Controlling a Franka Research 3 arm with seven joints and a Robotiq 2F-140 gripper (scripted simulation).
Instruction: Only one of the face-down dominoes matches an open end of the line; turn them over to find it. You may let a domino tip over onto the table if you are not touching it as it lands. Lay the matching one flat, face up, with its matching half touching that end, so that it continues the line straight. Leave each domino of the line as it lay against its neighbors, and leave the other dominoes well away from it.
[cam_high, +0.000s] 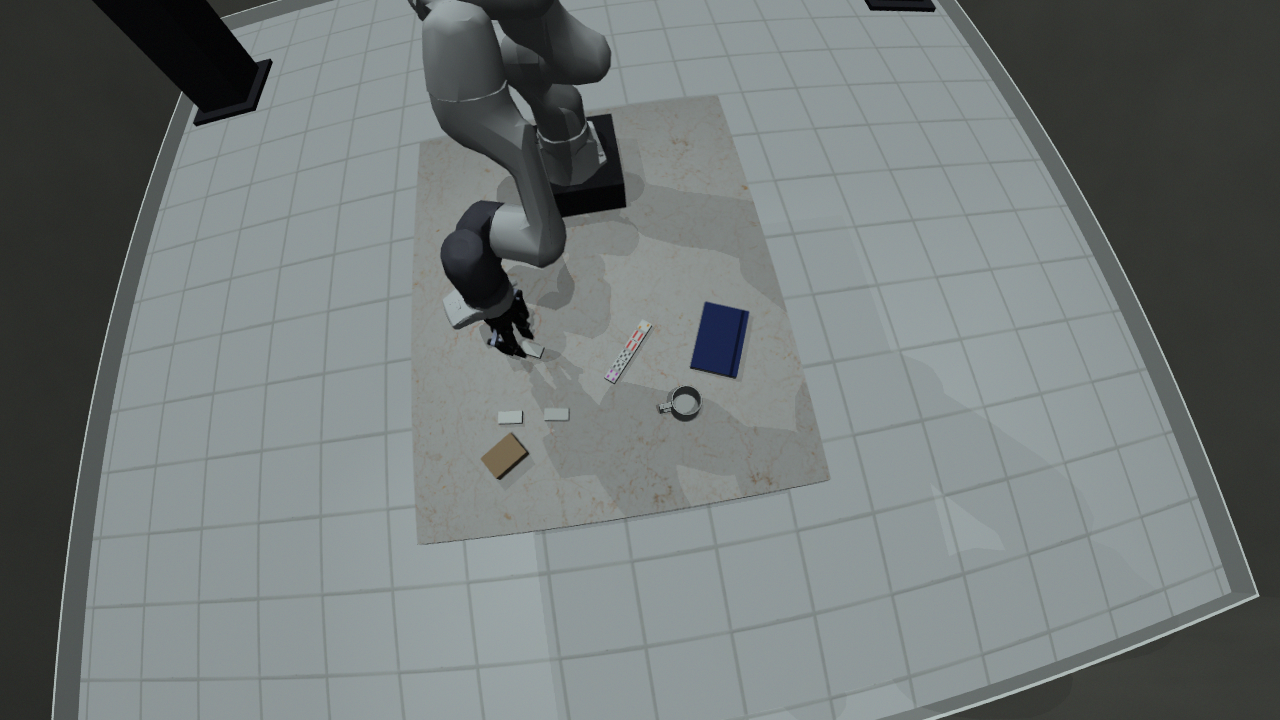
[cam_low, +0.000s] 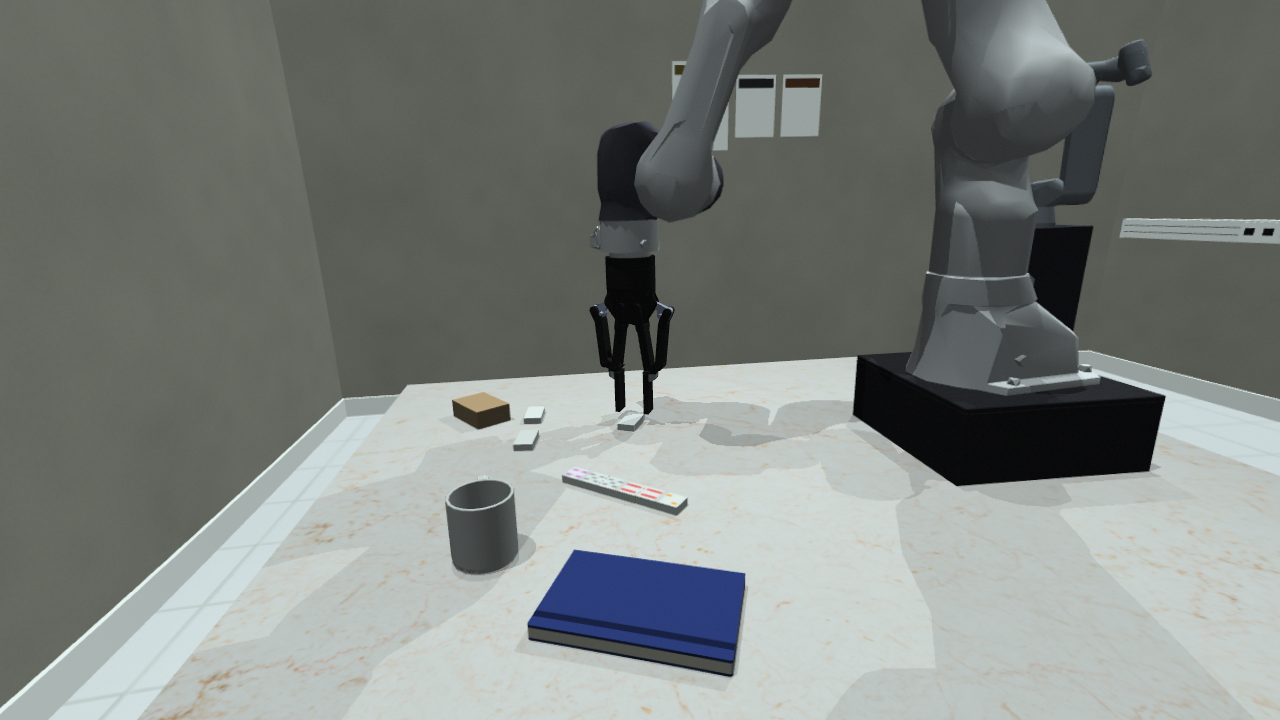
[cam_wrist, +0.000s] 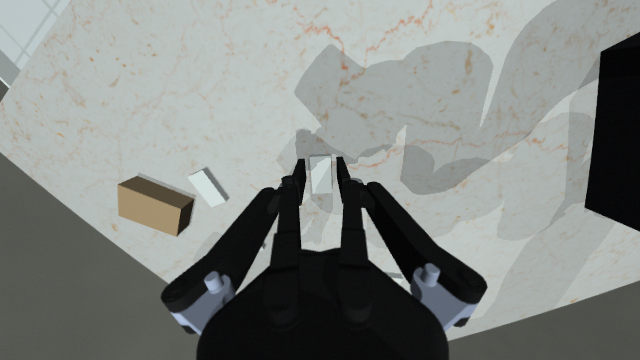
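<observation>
- While the blue notebook (cam_low: 640, 604) and grey mug (cam_low: 481, 528) lie nearest the exterior camera, the line of dominoes (cam_low: 624, 489) sits just behind them, face up.
- Beyond it the gripper (cam_low: 632, 407) points straight down, fingers part-way apart and clamped on nothing.
- Directly beneath lies a face-down domino (cam_wrist: 321, 174), flat on the table; its long axis runs along the gap, so the fingers flank its long sides.
- Only the wrist view shows the slivers of space on either side; it misses the line almost entirely.
- Farthest off lie two more blank dominoes (cam_low: 526, 437) and a brown box (cam_low: 480, 409).
</observation>
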